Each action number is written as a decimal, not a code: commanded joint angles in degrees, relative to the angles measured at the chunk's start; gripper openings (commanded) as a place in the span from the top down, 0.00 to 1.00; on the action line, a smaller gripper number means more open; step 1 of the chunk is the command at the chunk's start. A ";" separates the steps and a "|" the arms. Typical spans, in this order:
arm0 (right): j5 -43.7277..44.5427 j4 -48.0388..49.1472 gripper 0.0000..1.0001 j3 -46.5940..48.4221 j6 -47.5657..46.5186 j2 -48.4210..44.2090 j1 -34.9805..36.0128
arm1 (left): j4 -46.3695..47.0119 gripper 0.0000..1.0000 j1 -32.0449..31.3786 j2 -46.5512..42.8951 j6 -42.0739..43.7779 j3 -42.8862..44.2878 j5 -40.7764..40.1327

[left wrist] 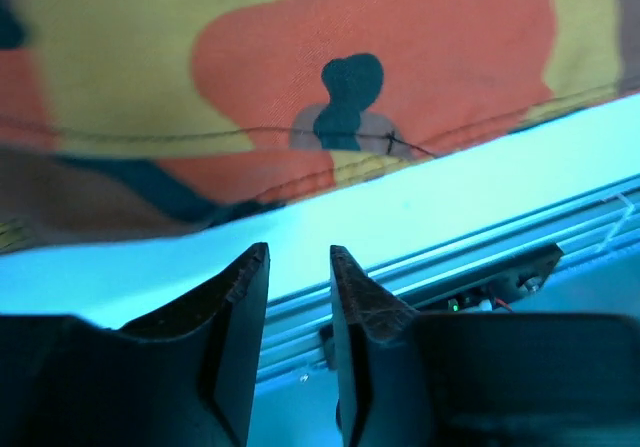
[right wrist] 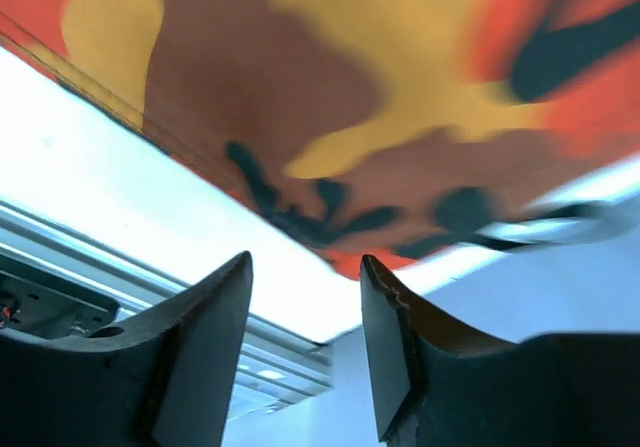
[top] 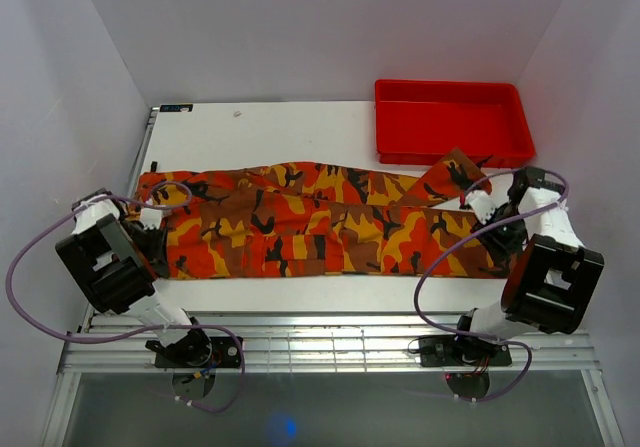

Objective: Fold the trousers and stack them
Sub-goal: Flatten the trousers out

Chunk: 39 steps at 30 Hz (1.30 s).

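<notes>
The trousers [top: 320, 222], in orange, red, yellow and dark camouflage, lie stretched left to right across the white table [top: 270, 127]. My left gripper [top: 155, 235] is at their left end, near the front edge. In the left wrist view it [left wrist: 300, 252] is open with a narrow empty gap, and the stitched cloth edge [left wrist: 340, 117] lies just beyond the fingertips. My right gripper [top: 497, 229] is at the right end. In the right wrist view it [right wrist: 305, 259] stands open and empty, with the cloth [right wrist: 330, 117] close beyond the fingertips.
A red plastic tray [top: 452, 149] sits at the back right, and a corner of the trousers reaches its front wall. A metal rail [top: 330, 342] runs along the table's near edge. White walls close in both sides.
</notes>
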 commanded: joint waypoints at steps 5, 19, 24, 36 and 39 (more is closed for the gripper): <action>-20.52 -5.73 0.41 29.03 6.64 5.65 1.38 | -11.80 0.50 0.84 -0.46 3.87 24.20 18.86; -14.03 8.42 0.51 17.76 16.34 15.33 13.34 | 3.93 0.53 -3.74 13.26 -8.99 22.40 9.25; -7.53 14.22 0.52 -0.32 10.21 9.29 13.43 | 8.15 0.54 -2.24 7.38 -4.17 7.90 2.30; -4.08 7.39 0.51 -12.69 -2.39 -9.00 10.17 | -2.45 0.53 6.72 -3.79 12.45 3.02 3.85; -11.01 5.01 0.45 -1.99 0.76 -7.63 10.17 | -7.99 0.49 6.72 -2.14 13.33 15.37 14.45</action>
